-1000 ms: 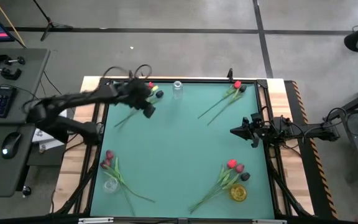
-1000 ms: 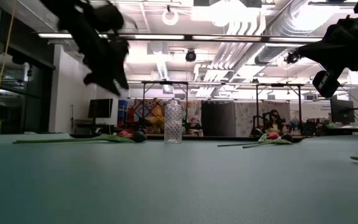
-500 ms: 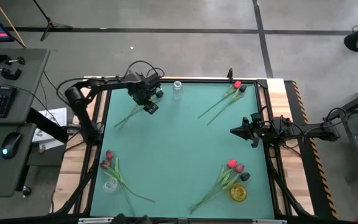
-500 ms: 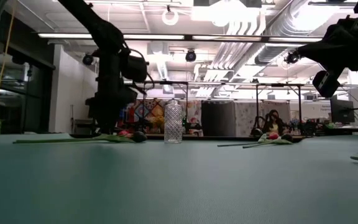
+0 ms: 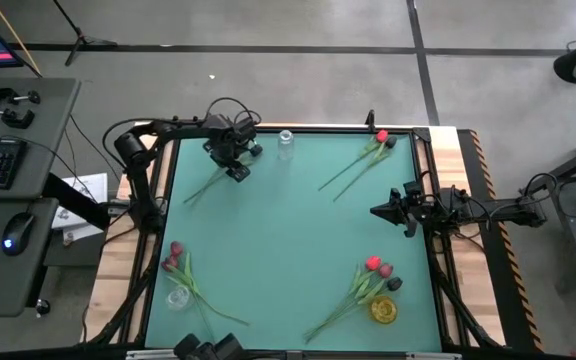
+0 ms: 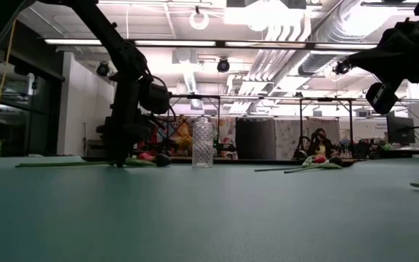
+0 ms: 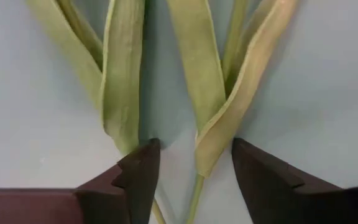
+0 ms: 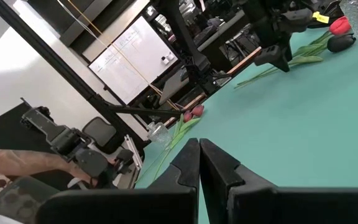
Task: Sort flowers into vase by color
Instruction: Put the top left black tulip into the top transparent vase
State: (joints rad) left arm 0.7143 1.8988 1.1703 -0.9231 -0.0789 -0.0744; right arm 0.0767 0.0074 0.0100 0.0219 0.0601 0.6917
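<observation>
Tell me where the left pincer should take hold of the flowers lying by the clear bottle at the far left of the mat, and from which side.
Grip the thin stems just below the leaves, coming straight down from above. The flowers lie flat on the mat, so only a top approach seems workable. The left pincer hangs open astride that spot; the stems look narrow enough to close on, the leaves too floppy.

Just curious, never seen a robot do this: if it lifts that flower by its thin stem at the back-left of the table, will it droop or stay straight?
Probably droops a little: the stem between the left gripper's open fingers is thin, and the leaves are long and soft-looking. It looks light.
</observation>
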